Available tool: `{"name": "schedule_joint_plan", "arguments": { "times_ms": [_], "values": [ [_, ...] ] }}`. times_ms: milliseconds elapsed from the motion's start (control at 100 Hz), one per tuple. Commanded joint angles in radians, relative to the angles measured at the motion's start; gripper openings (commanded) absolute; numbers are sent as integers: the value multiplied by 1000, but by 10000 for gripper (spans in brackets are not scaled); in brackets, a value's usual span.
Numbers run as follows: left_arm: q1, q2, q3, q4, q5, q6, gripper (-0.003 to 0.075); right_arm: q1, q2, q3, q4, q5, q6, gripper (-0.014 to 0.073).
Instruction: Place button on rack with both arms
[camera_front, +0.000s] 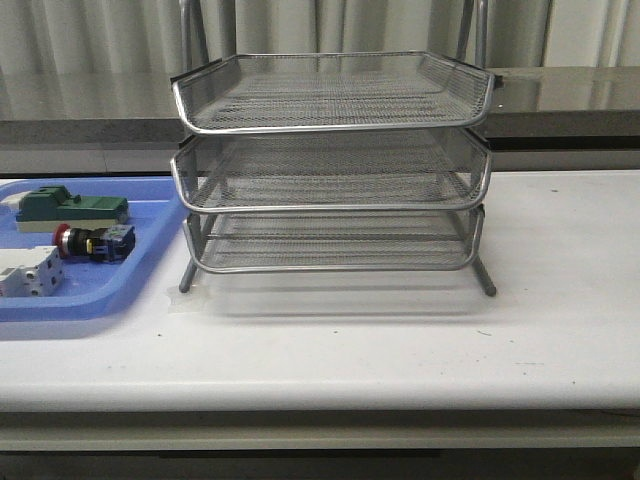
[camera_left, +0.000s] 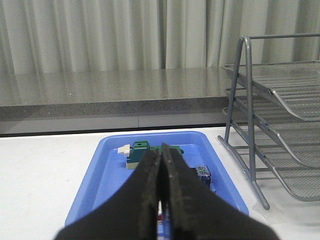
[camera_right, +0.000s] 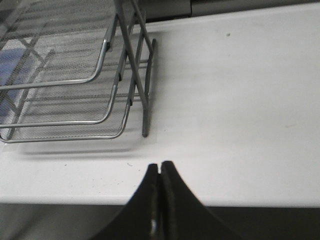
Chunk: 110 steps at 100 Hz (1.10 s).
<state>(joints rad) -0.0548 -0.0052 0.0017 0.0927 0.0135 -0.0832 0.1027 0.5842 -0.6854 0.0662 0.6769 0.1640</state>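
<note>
Pincer absent from front view; button lies in blue tray, left of rack, on counter. Rack tiers bare. Task judged not started: pick, transfer, placement all remain.

Left wrist view: left pincer fingers together, nothing held, short of tray; green block behind, button mostly hidden.

Right wrist view: right pincer pressed together, empty, well away from rack foot; button out of sight.
</note>
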Motion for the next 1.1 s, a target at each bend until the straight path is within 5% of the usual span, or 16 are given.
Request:
{"name": "schedule_joint_plan", "arguments": {
  "times_ms": [0,410,740,1090],
  "values": [
    [-6,-32,47,-10,-79,-11,-20,2,80,-47,69,-68,0,-60],
    [-6,-32,47,-10,-79,-11,-20,2,324,-47,428,-100,0,-48],
    [-6,-32,47,-10,-79,-11,-20,8,458,-47,563,-150,-17,316],
    [-6,-32,47,-10,-79,-11,-20,8,622,-47,836,-264,-278,325]
  ]
}}
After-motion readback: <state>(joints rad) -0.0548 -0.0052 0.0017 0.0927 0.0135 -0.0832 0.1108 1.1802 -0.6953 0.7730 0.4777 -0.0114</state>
